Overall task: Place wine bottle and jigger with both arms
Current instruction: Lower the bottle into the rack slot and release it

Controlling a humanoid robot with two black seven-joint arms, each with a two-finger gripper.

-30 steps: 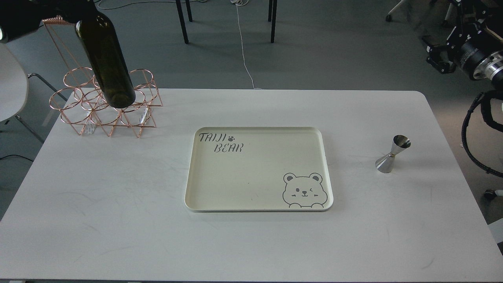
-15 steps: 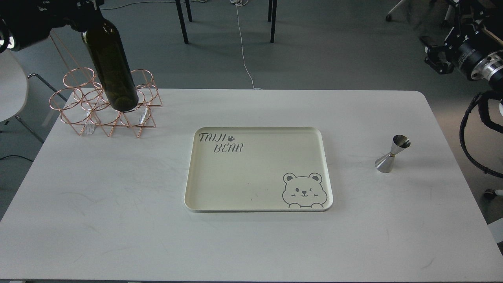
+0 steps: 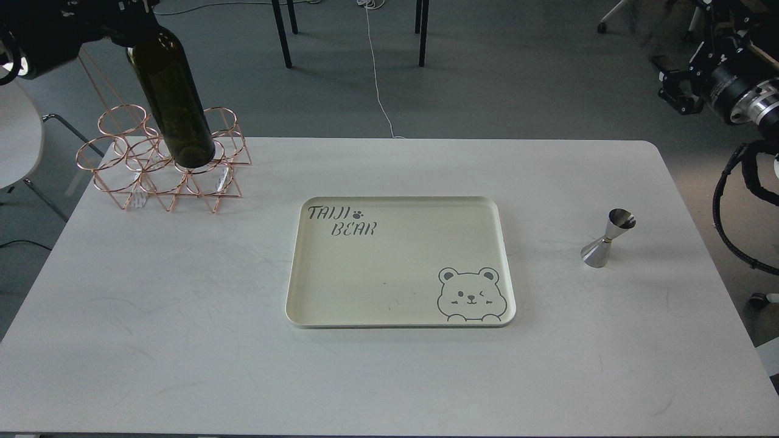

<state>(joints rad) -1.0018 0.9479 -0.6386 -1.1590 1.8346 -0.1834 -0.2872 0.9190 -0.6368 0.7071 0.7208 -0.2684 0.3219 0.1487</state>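
The wine bottle (image 3: 173, 103) is dark olive green and hangs tilted at the far left, its neck hidden in my left gripper (image 3: 131, 27) at the top edge. My left gripper is shut on it. The bottle's base sits at the rings of a copper wire rack (image 3: 122, 182); I cannot tell whether it rests in one. The jigger (image 3: 608, 238) stands upright on the white table (image 3: 182, 316) at the right, untouched. My right gripper (image 3: 677, 91) is up at the far right, off the table and well away from the jigger; its fingers cannot be told apart.
A cream tray (image 3: 292, 292) with "TAIJI BEAR" lettering and a bear drawing lies flat at the table's centre, with nothing on it. Black cables (image 3: 730, 201) hang by the table's right edge. Chair legs (image 3: 283, 36) stand on the floor behind.
The bottle and my left gripper have shifted a little to the right, the bottle's base moving along over the rack. My right arm has barely moved. The jigger has stayed put.
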